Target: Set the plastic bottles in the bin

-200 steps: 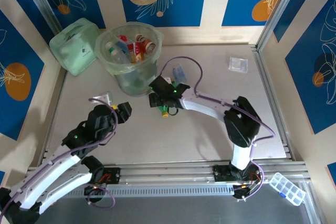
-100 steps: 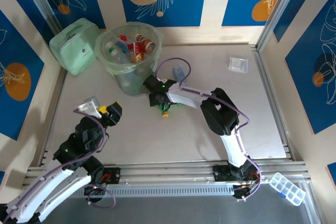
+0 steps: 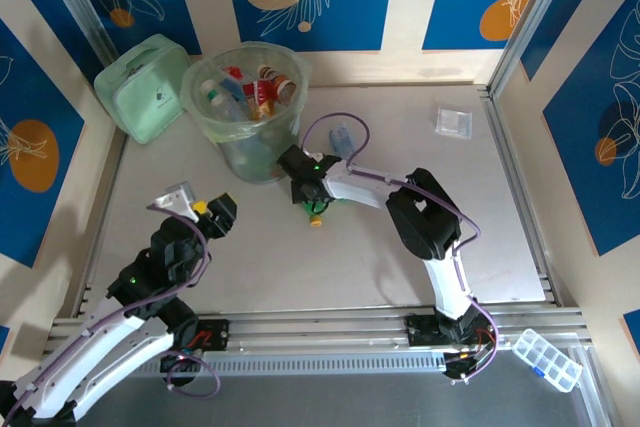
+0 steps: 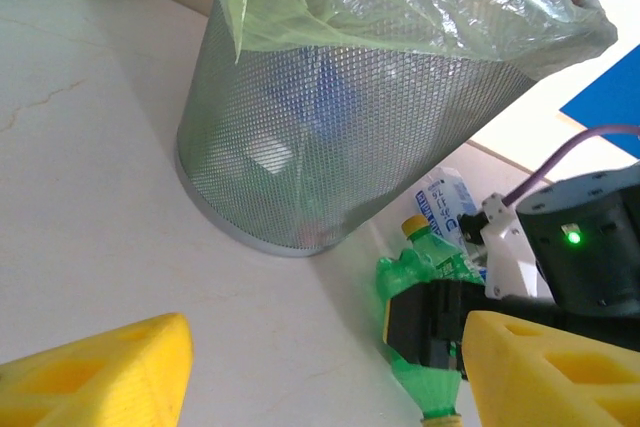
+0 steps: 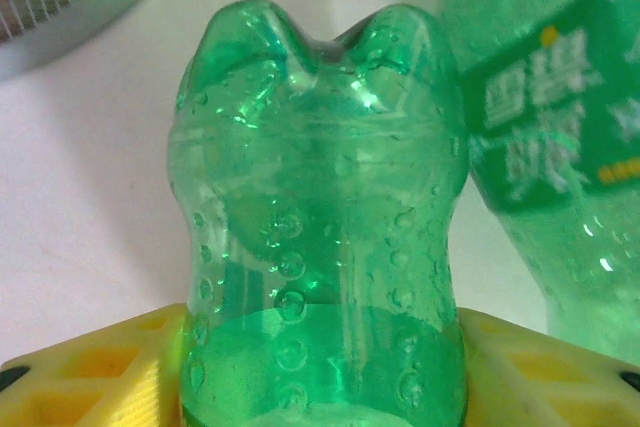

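A green bottle [image 3: 314, 204] lies on the table just right of the bin [image 3: 245, 112], its yellow cap toward me. My right gripper [image 3: 307, 190] is shut on the green bottle [image 5: 320, 247], with a yellow pad pressed on each side. In the left wrist view the same green bottle [image 4: 425, 372] shows with a black finger across it. A second green bottle [image 5: 545, 137] with a label lies beside it, and a clear blue-labelled bottle [image 3: 342, 136] lies behind. The bin holds several bottles. My left gripper [image 3: 203, 204] hangs open and empty left of them, its fingers [image 4: 105, 377] wide apart.
The bin's mesh wall [image 4: 320, 157] with its plastic liner stands close to the held bottle. A pale green boxy container [image 3: 143, 87] sits at the back left. A small clear bag [image 3: 453, 122] lies at the back right. A compartment box [image 3: 548, 358] rests off the table's front right.
My right gripper has closed on the green bottle and its elbow has folded in to the left. The left arm has drawn back and to the left, away from the bottles.
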